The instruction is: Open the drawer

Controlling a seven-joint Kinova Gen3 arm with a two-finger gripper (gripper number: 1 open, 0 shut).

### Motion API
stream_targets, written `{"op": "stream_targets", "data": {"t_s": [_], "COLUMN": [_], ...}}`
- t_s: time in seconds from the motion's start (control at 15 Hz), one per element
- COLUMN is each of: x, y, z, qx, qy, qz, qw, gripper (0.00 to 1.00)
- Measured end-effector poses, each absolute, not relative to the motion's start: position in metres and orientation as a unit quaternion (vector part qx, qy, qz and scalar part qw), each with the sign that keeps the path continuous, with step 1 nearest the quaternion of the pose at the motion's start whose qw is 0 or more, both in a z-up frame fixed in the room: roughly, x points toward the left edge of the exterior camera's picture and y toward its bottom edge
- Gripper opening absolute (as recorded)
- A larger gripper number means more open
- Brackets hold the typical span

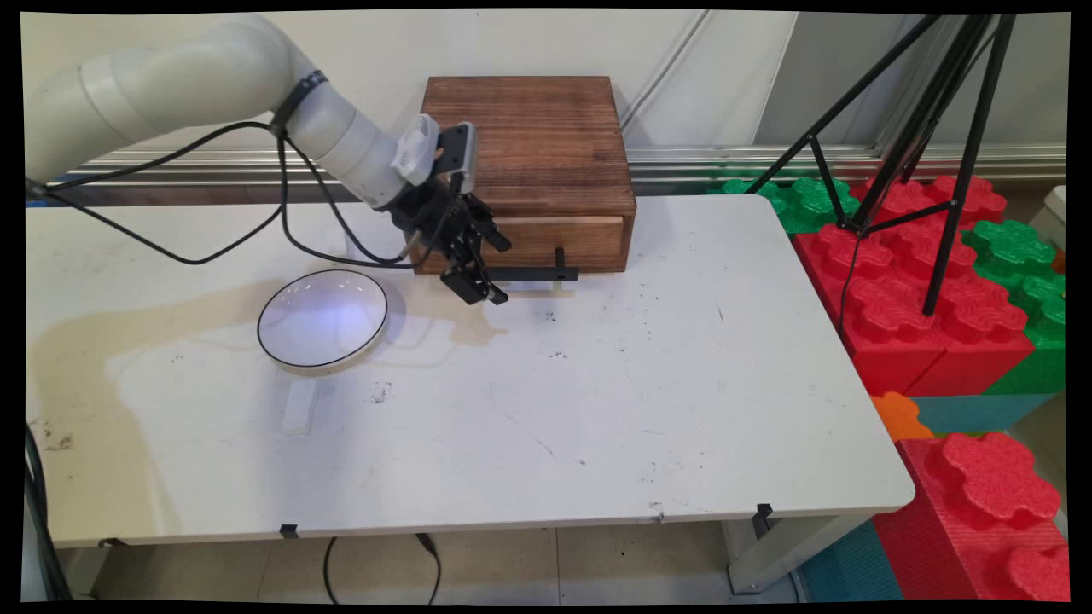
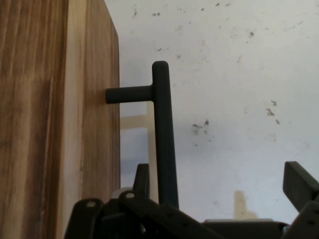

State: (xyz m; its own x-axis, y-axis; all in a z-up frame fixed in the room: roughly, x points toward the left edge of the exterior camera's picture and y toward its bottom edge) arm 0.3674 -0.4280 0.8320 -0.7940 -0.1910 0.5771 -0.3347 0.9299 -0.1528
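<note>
Hand view shows my gripper (image 2: 219,199) with its 2 fingers spread, straddling the black drawer handle (image 2: 164,134) of the wooden box (image 1: 533,162) at the table's (image 1: 597,409) far side. I would center the bar before squeezing.

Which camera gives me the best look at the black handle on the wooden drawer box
The hand view: the black handle fills the frame, its bar and one post into the wooden drawer box plain, the open gripper straddling it. The main view shows the handle small, its left end hidden by the gripper.
</note>
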Motion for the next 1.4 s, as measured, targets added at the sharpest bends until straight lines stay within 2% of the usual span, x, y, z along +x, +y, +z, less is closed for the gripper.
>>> {"op": "stream_targets", "data": {"t_s": [0.6,1.4], "x": [0.342,0.324], "y": [-0.446,-0.458], "z": [0.813,0.802], "qx": [0.116,0.103], "qy": [-0.955,-0.963], "qz": [0.122,0.12], "qw": [0.244,0.216], "gripper": [1.0,1.0]}}
